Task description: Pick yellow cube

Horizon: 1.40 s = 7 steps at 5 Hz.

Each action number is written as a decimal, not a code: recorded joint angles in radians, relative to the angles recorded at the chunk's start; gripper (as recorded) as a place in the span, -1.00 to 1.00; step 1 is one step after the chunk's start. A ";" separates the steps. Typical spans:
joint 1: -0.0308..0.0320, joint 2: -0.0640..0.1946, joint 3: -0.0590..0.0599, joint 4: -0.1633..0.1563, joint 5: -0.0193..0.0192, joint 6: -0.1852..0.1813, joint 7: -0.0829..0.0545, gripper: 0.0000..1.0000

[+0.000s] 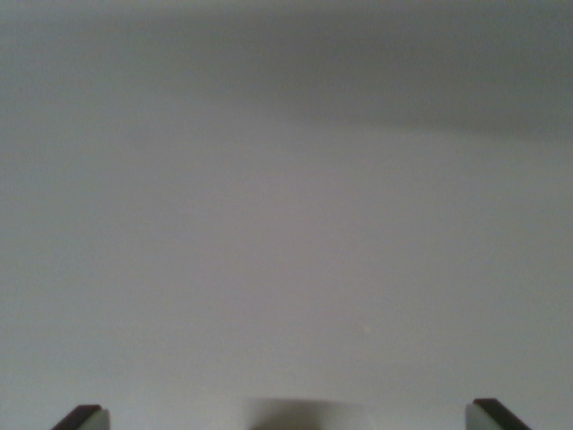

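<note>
Only a plain, blurred grey-white surface [286,233] fills the wrist view. No yellow cube shows anywhere in it. The two dark fingertips of my gripper [286,418] poke in at the bottom corners, one fingertip [82,417] at the wrist view's left and the other at the right, far apart. The gripper is open with nothing between the fingers.
A soft dark shadow [295,414] lies on the surface at the bottom centre between the fingertips. The top of the view is dimmer than the middle.
</note>
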 joint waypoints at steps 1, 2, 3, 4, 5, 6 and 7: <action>0.0000 0.000 0.000 0.000 0.0000 0.000 0.000 -1.00; 0.0037 0.008 0.002 -0.045 0.0024 -0.047 -0.005 -1.00; 0.0037 0.008 0.002 -0.045 0.0024 -0.047 -0.005 -1.00; 0.0074 0.016 0.005 -0.090 0.0047 -0.093 -0.009 -1.00; 0.0074 0.016 0.005 -0.090 0.0047 -0.093 -0.009 -1.00; 0.0108 0.024 0.007 -0.131 0.0069 -0.136 -0.014 -1.00; 0.0108 0.024 0.007 -0.131 0.0069 -0.136 -0.014 -1.00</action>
